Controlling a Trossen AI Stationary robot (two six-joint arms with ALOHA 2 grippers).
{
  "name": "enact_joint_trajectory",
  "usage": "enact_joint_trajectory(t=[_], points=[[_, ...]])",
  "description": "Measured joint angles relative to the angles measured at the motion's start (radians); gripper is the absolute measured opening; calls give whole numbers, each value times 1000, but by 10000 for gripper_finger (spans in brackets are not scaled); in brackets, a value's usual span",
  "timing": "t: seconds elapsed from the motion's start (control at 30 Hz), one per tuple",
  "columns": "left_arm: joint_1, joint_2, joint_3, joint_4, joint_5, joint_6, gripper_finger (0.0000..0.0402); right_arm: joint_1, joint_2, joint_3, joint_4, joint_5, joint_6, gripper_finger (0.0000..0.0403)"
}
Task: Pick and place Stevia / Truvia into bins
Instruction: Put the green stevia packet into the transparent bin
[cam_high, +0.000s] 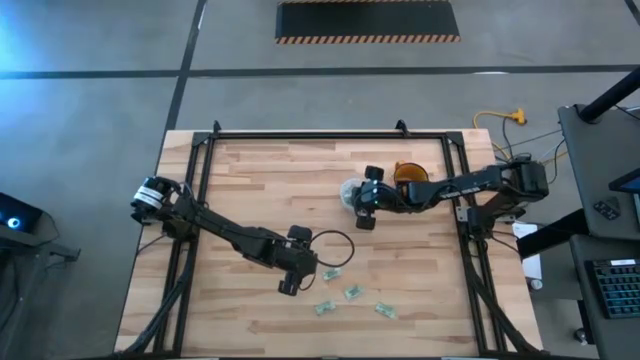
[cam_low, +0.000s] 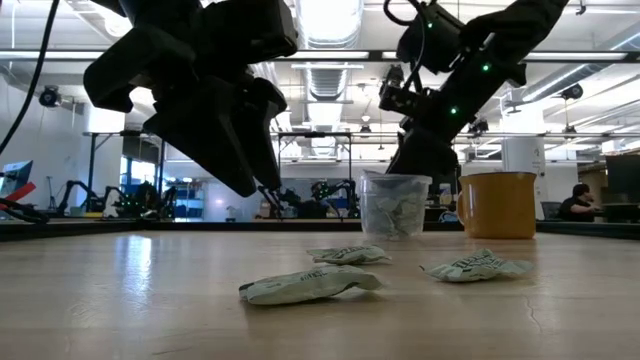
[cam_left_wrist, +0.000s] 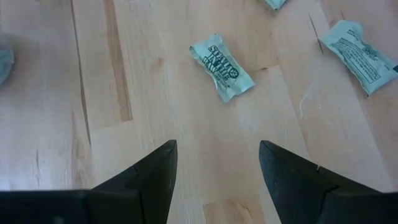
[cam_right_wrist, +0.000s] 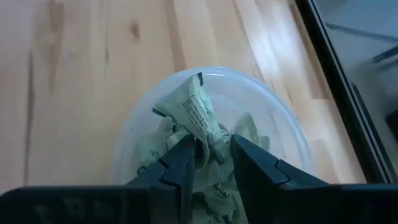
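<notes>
1. Sachets were your target: small flat pale green and white paper Stevia packets, four loose on the light wooden slatted table near its front edge, at and.
2. You had the right gripper poised over the small round translucent plastic cup, which stood near the table's middle, just beside the orange cup.
3. Your right fingers were closed partway on one crumpled sachet, pinching it so it stood up between them above the cup's mouth.
4. You could see in the right wrist view that the translucent cup already held a heap of sachets beneath the pinched one.
5. You had the left gripper hovering low over the bare wood, its fingers partly open and holding nothing.
6. Your left gripper faced a printed sachet lying flat ahead of it, apart from the fingertips; another sachet lay farther to the side.
7. From table height you saw three crumpled sachets on the wood, the nearest at, with the translucent cup and orange cup standing behind them.
</notes>
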Motion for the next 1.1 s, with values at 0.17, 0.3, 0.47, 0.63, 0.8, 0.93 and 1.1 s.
enact_joint_trajectory(t=[0.17,0.3,0.47,0.63,0.8,0.93,1.1], points=[[0,0,0,0,0,0,210,-8,-18,4,-11,12,11,88],[0,0,0,0,0,0,210,-6,-63,5,-19,12,11,83],[0,0,0,1,1,0,210,-7,-90,5,-51,12,39,79],[0,0,0,0,0,0,210,-10,-92,5,-87,14,45,95],[0,0,0,0,0,0,210,-9,-92,5,-87,14,42,135],[0,0,0,0,0,0,210,-9,-108,5,-86,18,40,165],[0,0,0,1,0,0,210,-9,-129,5,-75,65,59,175]])
